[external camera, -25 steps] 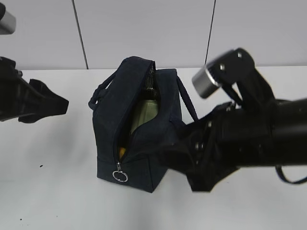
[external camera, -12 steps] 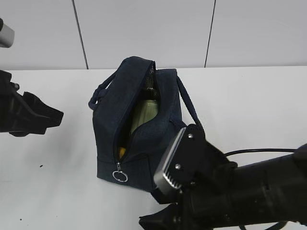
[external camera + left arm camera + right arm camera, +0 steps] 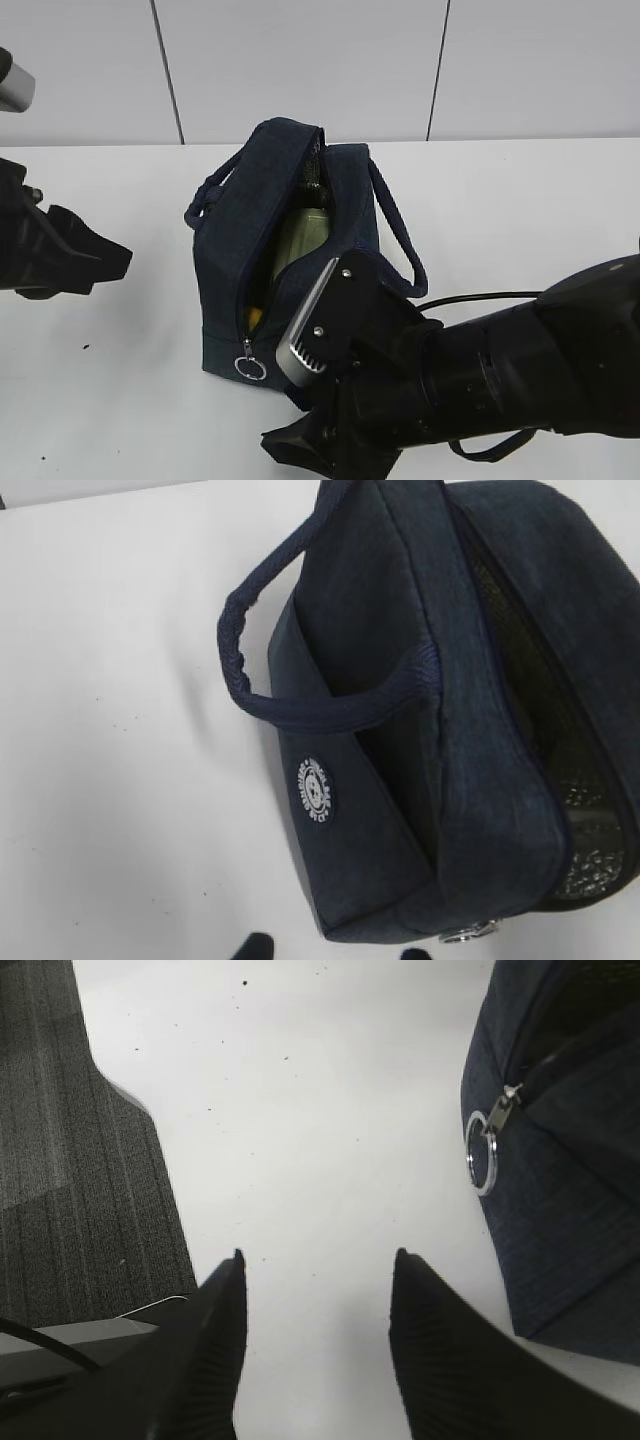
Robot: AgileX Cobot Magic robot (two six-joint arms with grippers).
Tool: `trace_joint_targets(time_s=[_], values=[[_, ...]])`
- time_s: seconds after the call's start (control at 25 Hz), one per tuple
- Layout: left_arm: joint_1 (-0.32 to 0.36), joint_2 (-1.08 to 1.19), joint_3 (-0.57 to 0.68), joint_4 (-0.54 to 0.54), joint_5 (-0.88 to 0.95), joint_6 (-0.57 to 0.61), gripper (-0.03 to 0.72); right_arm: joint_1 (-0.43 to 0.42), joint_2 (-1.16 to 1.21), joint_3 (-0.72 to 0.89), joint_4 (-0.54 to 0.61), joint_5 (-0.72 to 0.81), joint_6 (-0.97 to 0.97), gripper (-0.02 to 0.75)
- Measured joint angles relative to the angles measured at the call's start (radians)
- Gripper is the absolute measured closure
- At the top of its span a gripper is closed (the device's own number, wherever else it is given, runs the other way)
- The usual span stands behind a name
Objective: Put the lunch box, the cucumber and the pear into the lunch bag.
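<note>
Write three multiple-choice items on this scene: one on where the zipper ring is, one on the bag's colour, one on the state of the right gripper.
1. The ring pull hangs at the lunch bag's: A) near, lower end B) far, upper end C) handle
2. The lunch bag is: A) red B) dark navy C) white
3. The right gripper is: A) shut on the ring B) holding a pear C) open and empty

Answers: 1 A, the ring sits low on the near end in the exterior view. 2 B, all views show navy fabric. 3 C, bare table shows between its fingers.

Bare table (image 3: 310,1160) ahead of and between right gripper (image 3: 318,1260) fingers; lunch bag (image 3: 560,1180) blocks beside its right finger.
</note>
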Motion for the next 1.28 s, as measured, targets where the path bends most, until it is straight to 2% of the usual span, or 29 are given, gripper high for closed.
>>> trace_joint_targets(time_s=[0.36, 0.44, 0.48, 0.56, 0.68, 0.92, 1.08, 1.16, 1.28], values=[[0.0, 0.0, 0.0, 0.0, 0.001, 0.0, 0.446, 0.0, 0.0, 0.0, 0.0, 0.005, 0.038, 0.37], [0.0, 0.0, 0.0, 0.0, 0.001, 0.0, 0.446, 0.002, 0.0, -0.004, -0.038, 0.006, 0.081, 0.37], [0.0, 0.0, 0.0, 0.0, 0.001, 0.0, 0.446, 0.004, 0.0, -0.01, -0.091, 0.007, 0.13, 0.37], [0.0, 0.0, 0.0, -0.001, 0.001, 0.0, 0.446, 0.018, 0.0, -0.021, -0.225, -0.008, 0.278, 0.374], [0.0, 0.0, 0.0, -0.001, 0.001, 0.0, 0.446, 0.041, -0.011, -0.029, -0.51, -0.119, 0.594, 0.384], [0.0, 0.0, 0.0, -0.001, 0.001, 0.0, 0.446, 0.165, -0.054, 0.013, -1.224, -0.474, 1.393, 0.386], [0.0, 0.0, 0.0, -0.001, 0.001, 0.0, 0.446, 0.184, -0.007, 0.086, -1.741, -0.677, 1.891, 0.387], [0.0, 0.0, 0.0, -0.001, 0.001, 0.0, 0.446, 0.186, 0.05, 0.098, -1.848, -0.735, 1.981, 0.387], [0.0, 0.0, 0.0, -0.001, 0.001, 0.0, 0.446, 0.187, 0.125, 0.081, -1.831, -0.77, 2.013, 0.388]])
